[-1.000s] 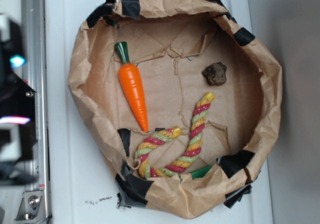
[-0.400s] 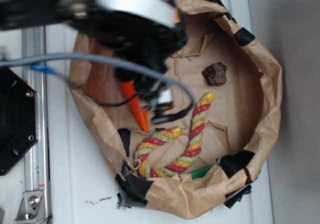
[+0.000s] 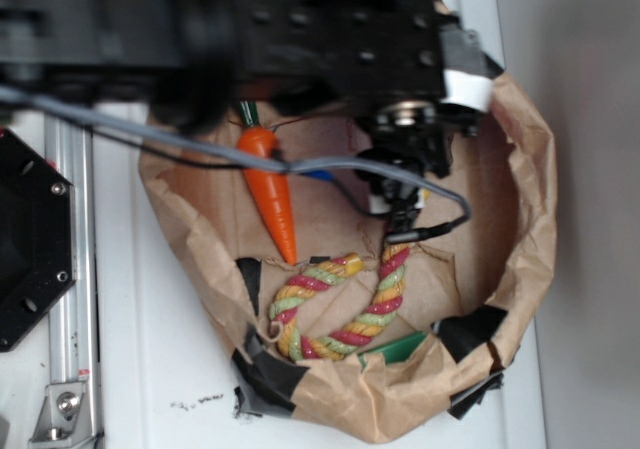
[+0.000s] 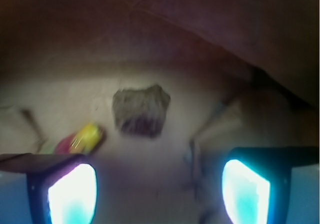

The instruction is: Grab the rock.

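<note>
In the wrist view the rock (image 4: 141, 110), a dark lumpy stone, lies on brown paper ahead of my gripper (image 4: 160, 194) and slightly left of centre. The gripper is open, and its two glowing fingertips (image 4: 72, 194) stand wide apart at the bottom of the frame with nothing between them. The rock is apart from both fingers. In the exterior view the black arm (image 3: 330, 39) reaches over the upper right of the paper bowl and hides the rock.
The brown paper bowl (image 3: 525, 229) has raised, taped walls all round. An orange toy carrot (image 3: 272, 194) lies at its left. A striped rope toy (image 3: 340, 309) curls along the front, and its yellow end (image 4: 84, 138) sits left of the rock.
The arm swung in from the left, passed over the carrot and now hangs over the upper right of the bowl, covering the rock in the exterior view.
</note>
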Motion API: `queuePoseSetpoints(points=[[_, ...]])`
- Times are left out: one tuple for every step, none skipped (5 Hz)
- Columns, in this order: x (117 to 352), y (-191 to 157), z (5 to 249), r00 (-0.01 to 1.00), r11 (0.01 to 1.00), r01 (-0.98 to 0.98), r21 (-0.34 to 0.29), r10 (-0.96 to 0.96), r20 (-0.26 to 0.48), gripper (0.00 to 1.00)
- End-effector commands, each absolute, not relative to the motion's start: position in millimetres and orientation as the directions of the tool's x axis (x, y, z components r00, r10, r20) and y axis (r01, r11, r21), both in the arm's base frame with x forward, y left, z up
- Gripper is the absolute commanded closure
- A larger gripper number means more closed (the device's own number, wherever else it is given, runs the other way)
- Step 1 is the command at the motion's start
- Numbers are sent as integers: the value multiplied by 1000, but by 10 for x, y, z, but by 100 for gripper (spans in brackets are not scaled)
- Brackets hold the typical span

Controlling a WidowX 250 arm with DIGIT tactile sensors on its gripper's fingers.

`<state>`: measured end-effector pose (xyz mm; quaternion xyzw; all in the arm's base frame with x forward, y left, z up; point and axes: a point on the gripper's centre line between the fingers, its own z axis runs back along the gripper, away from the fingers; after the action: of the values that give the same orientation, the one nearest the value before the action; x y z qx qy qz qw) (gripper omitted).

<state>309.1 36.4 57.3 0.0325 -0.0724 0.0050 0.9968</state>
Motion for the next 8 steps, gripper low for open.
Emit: queuePoseSetpoints(points=[[3363,313,513,985,999,-21,-26,26,169,0],[3469,278,442,988,999,-36,-22,39,146,0],[3433,247,368,990,996,-92,20,89,110,100],[3327,220,491,986,992,-116,50,109,122,100],[3050,224,938,975,977,-207,51,202,95,100],[2797,240,1431,976,982,-182,52,175,130,100],[2629,222,1871,972,972,-210,109,195,132,100],[2573,156,1961,969,972,-208,108,189,158,100]])
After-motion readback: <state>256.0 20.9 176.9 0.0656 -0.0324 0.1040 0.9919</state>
